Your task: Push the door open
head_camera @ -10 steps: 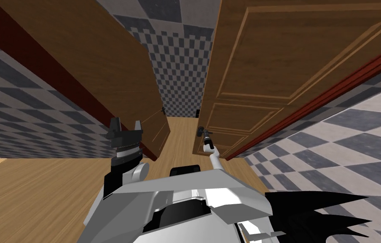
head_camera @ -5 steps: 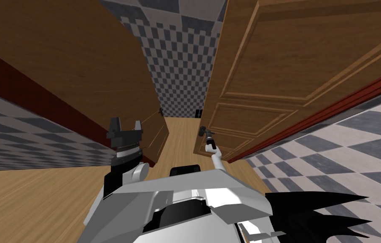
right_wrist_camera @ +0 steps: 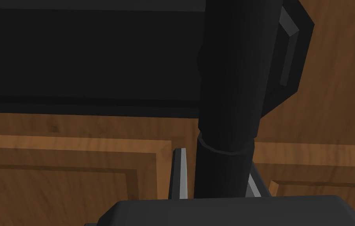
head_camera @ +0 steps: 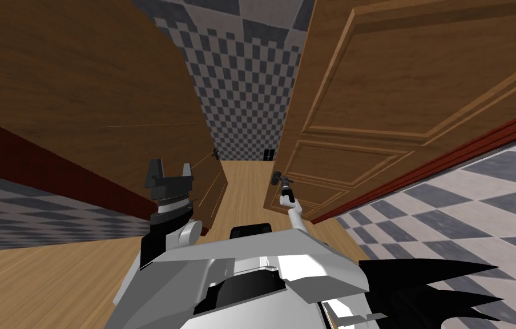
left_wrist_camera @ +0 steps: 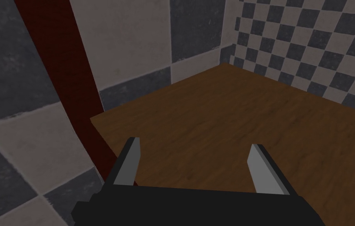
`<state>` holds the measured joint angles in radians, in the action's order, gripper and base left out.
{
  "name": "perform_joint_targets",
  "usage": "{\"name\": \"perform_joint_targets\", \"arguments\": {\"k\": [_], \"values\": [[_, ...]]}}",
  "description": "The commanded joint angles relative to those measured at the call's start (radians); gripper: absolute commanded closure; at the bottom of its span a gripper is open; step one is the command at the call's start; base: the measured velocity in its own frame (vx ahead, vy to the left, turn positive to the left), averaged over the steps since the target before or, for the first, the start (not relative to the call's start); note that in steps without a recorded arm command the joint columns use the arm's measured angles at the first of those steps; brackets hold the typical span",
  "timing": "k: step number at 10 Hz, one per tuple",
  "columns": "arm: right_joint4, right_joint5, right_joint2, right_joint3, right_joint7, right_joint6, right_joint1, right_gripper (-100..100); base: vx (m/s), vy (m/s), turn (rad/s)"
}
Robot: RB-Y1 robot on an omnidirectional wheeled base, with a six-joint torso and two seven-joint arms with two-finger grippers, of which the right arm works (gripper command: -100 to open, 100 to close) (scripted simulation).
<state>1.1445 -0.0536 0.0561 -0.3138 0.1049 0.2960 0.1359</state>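
The right end effector (head_camera: 284, 184) is clamped shut on the black handle (head_camera: 276, 177) of the right door (head_camera: 399, 85), just right of centre in the head view. In the right wrist view its fingers (right_wrist_camera: 180, 172) press the sides of the lever's shaft, with the panelled brown door face close behind. Gripping there probably gives the arm firm purchase near the door's free edge, where a push turns it most easily. The door stands well ajar, angled away from the opening, so the task looks well along. Further pushing would swing it wider.

The left end effector (head_camera: 170, 171), left of centre in the head view, has its fingers spread wide and holds nothing. It is raised beside the left door (head_camera: 80, 85), which is also ajar, and seems parked out of the working arm's way.

A wood floor (head_camera: 245, 194) runs through the gap between the doors to a far wall (head_camera: 245, 97) of small grey and white checks. Larger grey and white tiles (head_camera: 451, 217) cover the near walls at the lower left and lower right. A dark red frame (head_camera: 51, 165) edges both doors. A jagged black area (head_camera: 422, 285) sits at the lower right.
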Motion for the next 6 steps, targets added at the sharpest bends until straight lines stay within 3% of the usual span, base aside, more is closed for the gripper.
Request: {"name": "perform_joint_targets", "arguments": {"k": [1, 6], "values": [[0.024, -0.005, 0.017, -0.028, 0.001, -0.003, -0.005, 100, 0.152, 0.067, -0.072], [0.026, -0.014, 0.004, -0.08, 0.009, -0.004, -0.006, 100, 0.137, 0.048, -0.061]]}}
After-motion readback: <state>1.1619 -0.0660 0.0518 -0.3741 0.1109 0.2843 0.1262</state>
